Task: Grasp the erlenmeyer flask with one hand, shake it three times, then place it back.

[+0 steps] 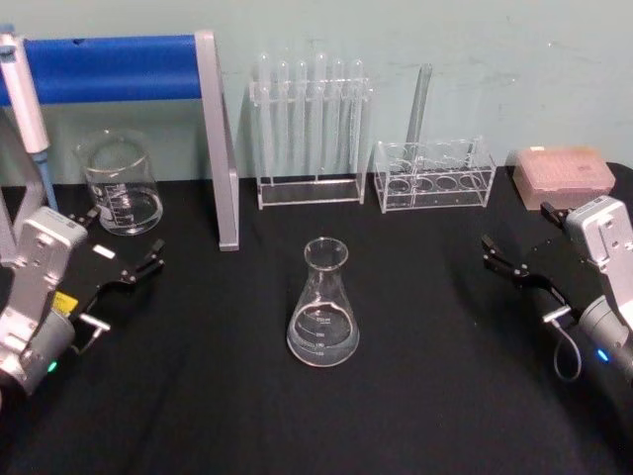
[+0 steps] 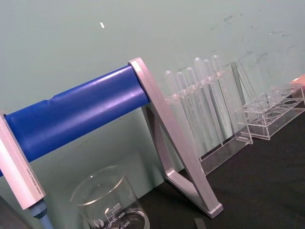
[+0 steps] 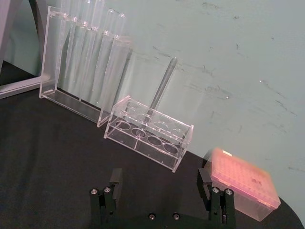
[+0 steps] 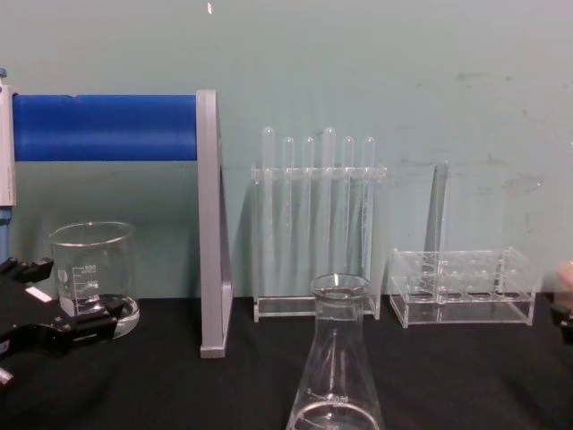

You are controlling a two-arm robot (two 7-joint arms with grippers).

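the flask [image 1: 323,317] stands upright on the black table [image 1: 425,396], near the middle, a shallow layer of clear liquid in its wide base and white marks on its side. nothing touches it. in the chest view the flask [image 4: 336,363] rises low in the centre, in front of the tall tube rack [image 4: 315,228]. the left gripper [image 1: 124,239] hangs over the table's left side, well apart from the flask, fingers spread wide and holding nothing; from the chest it comes in at the left edge [image 4: 54,300], with the beaker [image 4: 92,269] just behind its two black fingers. the right gripper [image 1: 519,236] sits over the right side, also well apart from the flask. its wrist view shows that gripper [image 3: 159,179] with jaws far apart and only bare table between them. behind the flask, along the wall, stand a beaker [image 1: 121,185] with some liquid, a grey frame with a blue bar [image 1: 109,67], the tall rack [image 1: 310,124] full of test tubes, a low clear rack [image 1: 433,176] with one tube leaning in it, and a pink box [image 1: 562,176] at the far right, near the right gripper.
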